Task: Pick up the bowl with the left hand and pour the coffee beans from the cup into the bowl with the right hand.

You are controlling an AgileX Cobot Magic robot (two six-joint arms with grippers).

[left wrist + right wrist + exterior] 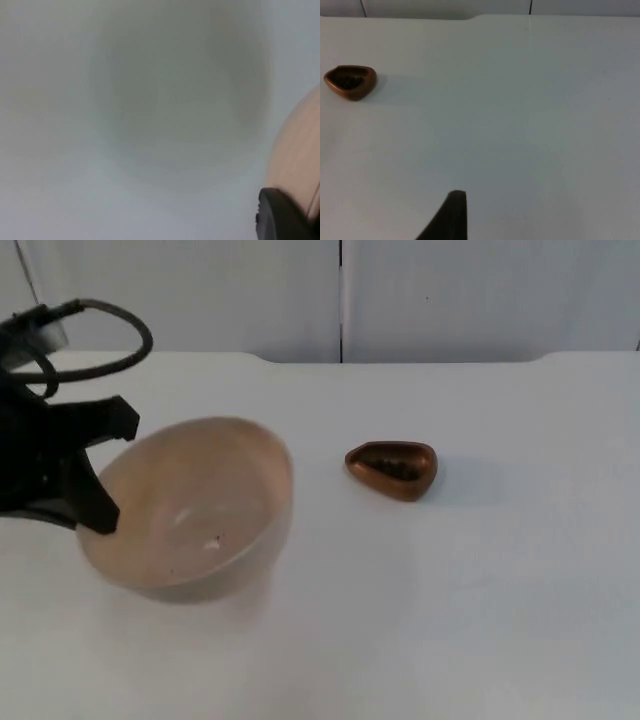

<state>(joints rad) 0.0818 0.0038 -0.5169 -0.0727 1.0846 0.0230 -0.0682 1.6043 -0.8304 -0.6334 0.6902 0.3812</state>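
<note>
A beige bowl (pixel 200 505) hangs tilted a little above the white table at the left, with a faint shadow under it. My left gripper (pixel 100 475) is shut on its left rim. In the left wrist view the bowl's outer wall (pixel 300 150) curves up beside a black fingertip (pixel 280 215). A small brown cup (pixel 392 469) with dark coffee beans (pixel 398 468) inside stands on the table to the right of the bowl, apart from it. The right wrist view looks across the table to the cup (pixel 350 82), far from my right gripper (pixel 452 215), which waits.
The white table top (pixel 480 590) ends at the grey partition wall (pixel 450 300) behind the cup. Bare table lies to the right of the cup and in front of it.
</note>
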